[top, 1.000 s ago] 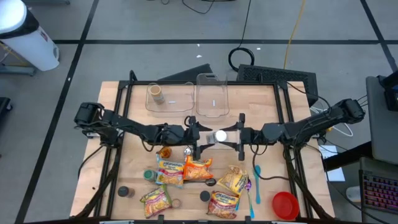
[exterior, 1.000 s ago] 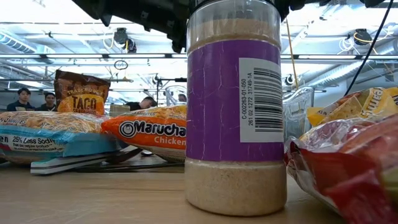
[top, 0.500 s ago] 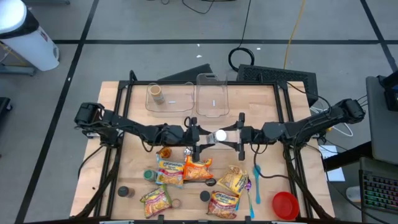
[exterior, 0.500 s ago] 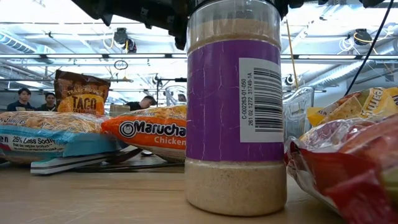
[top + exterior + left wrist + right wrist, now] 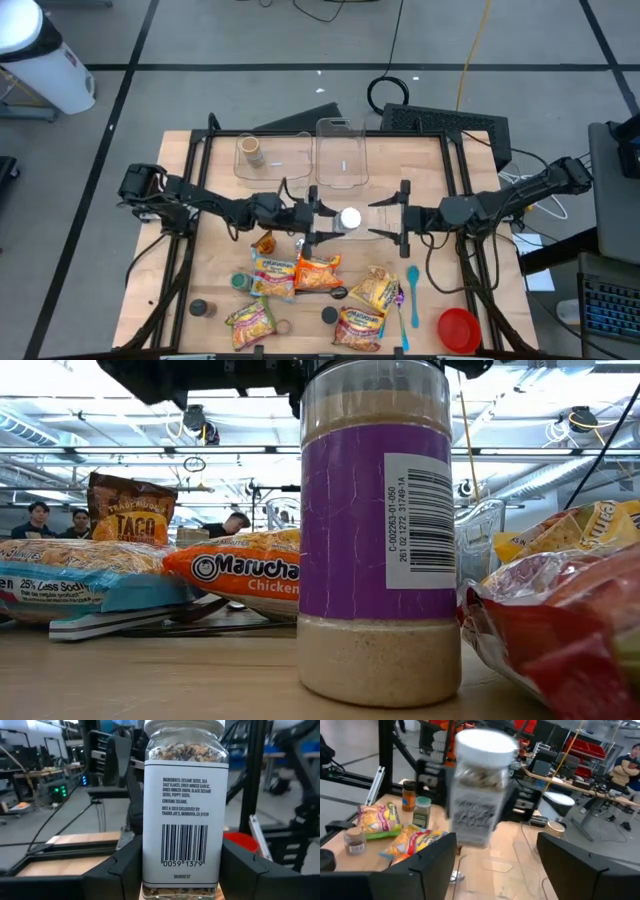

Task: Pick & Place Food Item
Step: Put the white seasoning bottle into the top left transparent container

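A seasoning jar [image 5: 350, 218] with a white lid is held above the middle of the wooden table [image 5: 430, 170], upright. The left gripper [image 5: 322, 222] clamps it, a dark finger pressed on each side of the label. The right gripper [image 5: 396, 213] sits just beside the jar on its other side, fingers spread and not touching it. Ramen packets [image 5: 317, 272] lie near the jar, toward the table's front edge. A clear container [image 5: 341, 152] stands behind the jar.

two clear bins [image 5: 273, 156], five ramen packs [image 5: 272, 275]
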Controlling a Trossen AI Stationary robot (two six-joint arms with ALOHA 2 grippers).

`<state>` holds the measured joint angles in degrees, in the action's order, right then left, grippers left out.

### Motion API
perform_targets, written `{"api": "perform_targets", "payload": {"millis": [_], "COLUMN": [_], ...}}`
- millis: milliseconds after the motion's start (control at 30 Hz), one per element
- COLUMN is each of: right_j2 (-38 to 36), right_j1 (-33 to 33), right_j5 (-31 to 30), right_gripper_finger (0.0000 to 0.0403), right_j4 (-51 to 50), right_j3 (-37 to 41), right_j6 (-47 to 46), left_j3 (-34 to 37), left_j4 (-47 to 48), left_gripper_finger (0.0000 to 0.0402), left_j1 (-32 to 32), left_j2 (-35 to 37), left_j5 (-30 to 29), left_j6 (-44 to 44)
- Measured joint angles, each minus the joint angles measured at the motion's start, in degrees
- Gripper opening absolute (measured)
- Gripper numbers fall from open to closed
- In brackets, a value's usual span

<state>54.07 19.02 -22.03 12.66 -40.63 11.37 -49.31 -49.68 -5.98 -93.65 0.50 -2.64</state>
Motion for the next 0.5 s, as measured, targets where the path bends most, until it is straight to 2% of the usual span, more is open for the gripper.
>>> {"api": "perform_targets", "payload": {"millis": [67, 200, 433, 500], "right_j2": [0.11, 3.13, 10.95, 12.98], "right_j1": [0.14, -1.01, -4.46, -5.95], "right_j5": [1.47, 5.03, 6.05, 8.34], "right_gripper_finger": [0.0285, 0.0304, 0.0317, 0.0318], "right_j4": [1.81, 13.56, 29.45, 32.80], "right_j3": [0.73, 3.42, 4.21, 4.21], "right_j6": [-0.02, 1.38, 1.86, -0.18], "left_j3": [0.51, 0.58, 0.58, 0.58], "left_j4": [-2.12, -4.92, -5.73, -5.83], "left_gripper_finger": [0.0202, 0.0202, 0.0202, 0.0202], "left_j1": [1.17, 2.21, 2.20, 2.10], "left_j2": [0.00, 0.00, 0.00, 0.00], "left_j5": [1.30, 4.39, 4.82, 4.60], "left_j6": [1.10, 1.54, 0.55, 0.35]}}
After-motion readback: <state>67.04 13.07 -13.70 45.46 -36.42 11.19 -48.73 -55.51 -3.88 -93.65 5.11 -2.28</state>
